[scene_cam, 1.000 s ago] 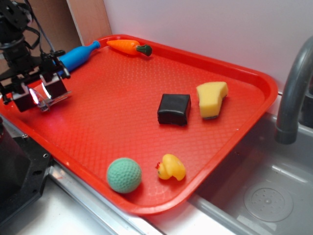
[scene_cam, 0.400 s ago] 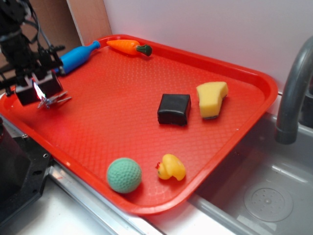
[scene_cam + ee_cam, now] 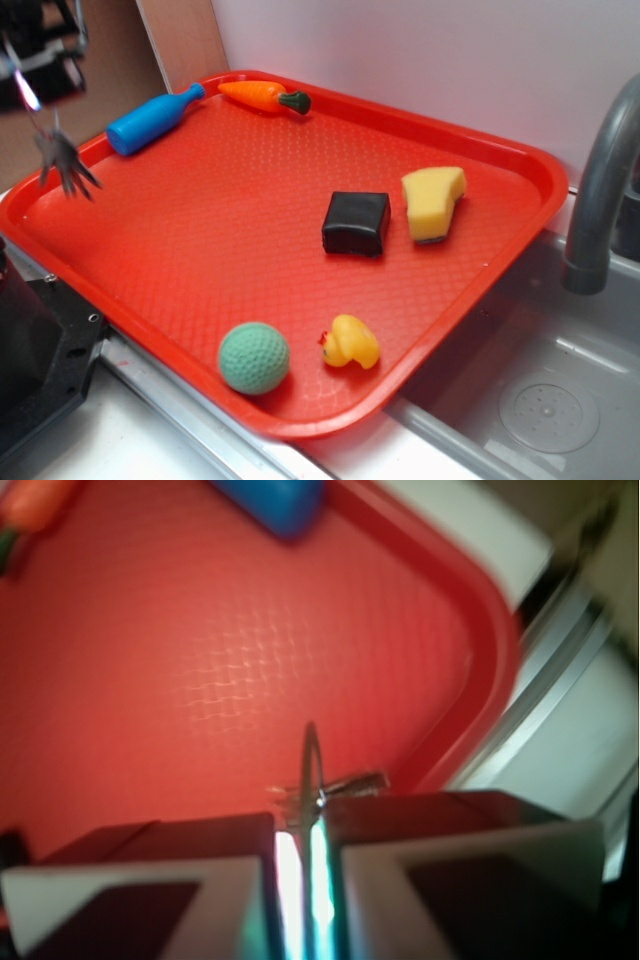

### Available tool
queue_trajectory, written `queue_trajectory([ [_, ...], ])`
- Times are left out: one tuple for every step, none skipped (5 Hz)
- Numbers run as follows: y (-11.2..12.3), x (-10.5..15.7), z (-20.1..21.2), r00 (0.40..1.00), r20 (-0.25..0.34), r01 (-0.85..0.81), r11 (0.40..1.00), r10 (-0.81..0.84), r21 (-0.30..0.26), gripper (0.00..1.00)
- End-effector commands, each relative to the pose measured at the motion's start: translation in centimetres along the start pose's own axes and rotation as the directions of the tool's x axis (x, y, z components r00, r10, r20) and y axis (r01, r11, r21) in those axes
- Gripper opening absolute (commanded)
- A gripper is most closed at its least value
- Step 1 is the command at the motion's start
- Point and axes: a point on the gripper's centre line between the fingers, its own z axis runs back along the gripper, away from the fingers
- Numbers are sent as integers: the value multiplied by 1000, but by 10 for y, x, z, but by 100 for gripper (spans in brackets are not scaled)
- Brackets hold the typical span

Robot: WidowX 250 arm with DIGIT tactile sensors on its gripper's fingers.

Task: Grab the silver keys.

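grab looks done: gripper [image 3: 300, 865] jaws clamped on silver keys [image 3: 62, 165], hanging clear above red tray [image 3: 300, 425] left edge.

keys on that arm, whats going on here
The robot's gripper is shut on the keys and holds them in the air over the left edge of the red tray. In the wrist view the ring sticks out from between the closed fingers. The blue bottle, carrot, black block, sponge, green ball and duck lie on the tray, untouched.
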Motion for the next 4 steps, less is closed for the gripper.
queue_trajectory([
  [-44,-15,81,871,28,488,870,-490,69,0],
  [-53,-26,92,764,110,635,771,-635,41,0],
  [-57,-31,91,732,108,669,740,-672,68,0],
  [-58,-27,81,742,93,660,747,-664,80,0],
])
